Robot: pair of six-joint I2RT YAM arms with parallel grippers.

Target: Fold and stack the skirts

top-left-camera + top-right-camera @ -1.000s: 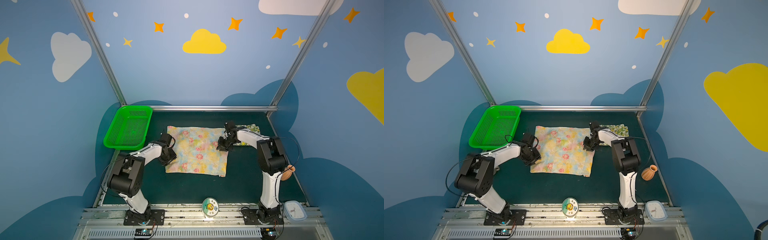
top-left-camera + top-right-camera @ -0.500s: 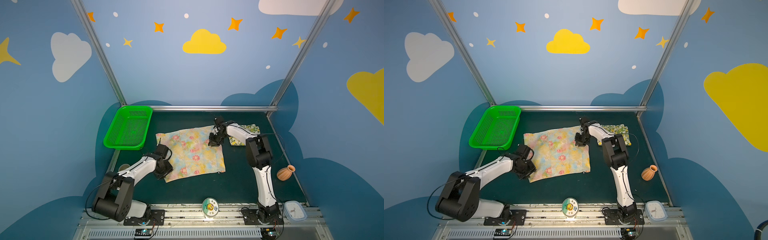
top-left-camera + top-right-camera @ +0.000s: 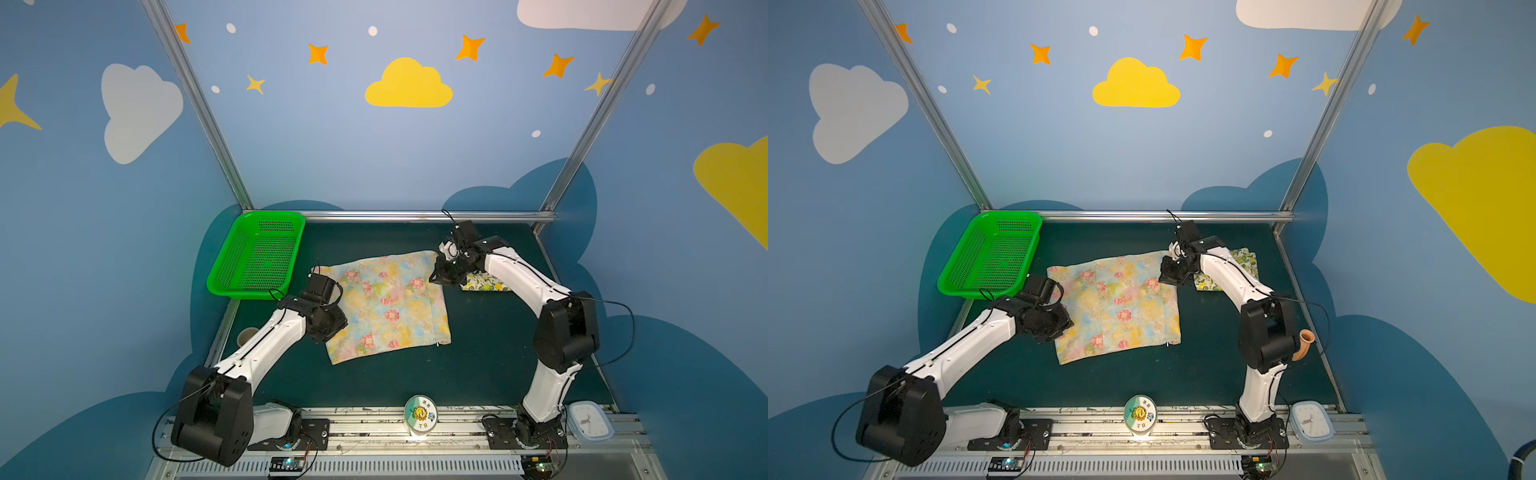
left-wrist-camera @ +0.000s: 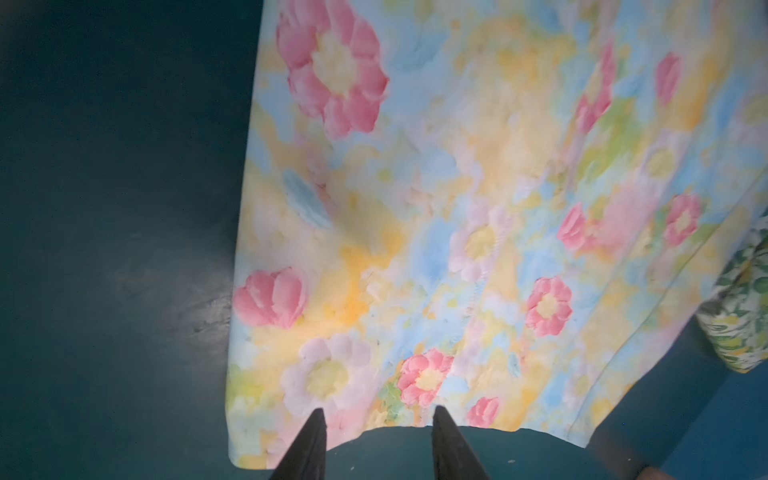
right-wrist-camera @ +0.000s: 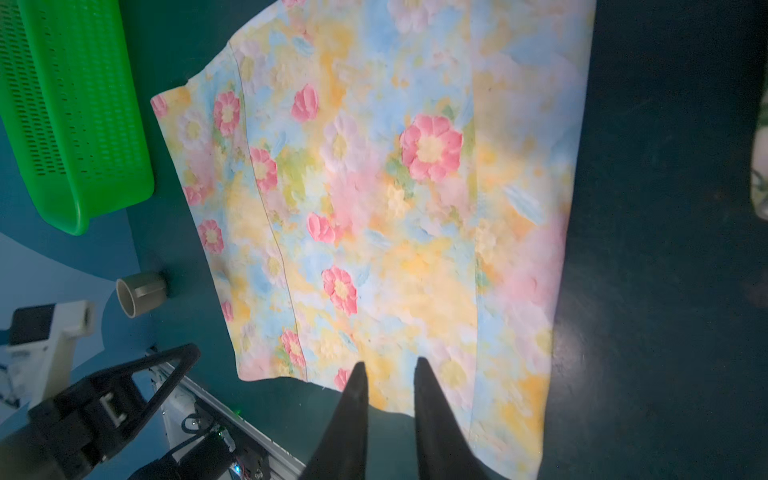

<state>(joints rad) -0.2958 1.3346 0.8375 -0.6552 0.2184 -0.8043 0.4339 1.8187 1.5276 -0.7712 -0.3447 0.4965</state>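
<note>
Shows flowered skirt (image 3: 386, 307) swung round since a second ago; sets left claw (image 4: 377, 409) and right claw (image 5: 390, 361), both parted, at opposite hems, likely squaring it for folding.

We can read only "T B", faintly, on the round disc (image 3: 420, 417), well apart from the left gripper (image 4: 376, 411) and the right gripper (image 5: 388, 363); its smaller characters defeat us.

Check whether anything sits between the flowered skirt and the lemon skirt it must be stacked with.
Only the right claw and right arm: the claw sits at the far corner of the flowered skirt, beside the lemon skirt, and the arm passes over it. The mat between looks bare.
</note>
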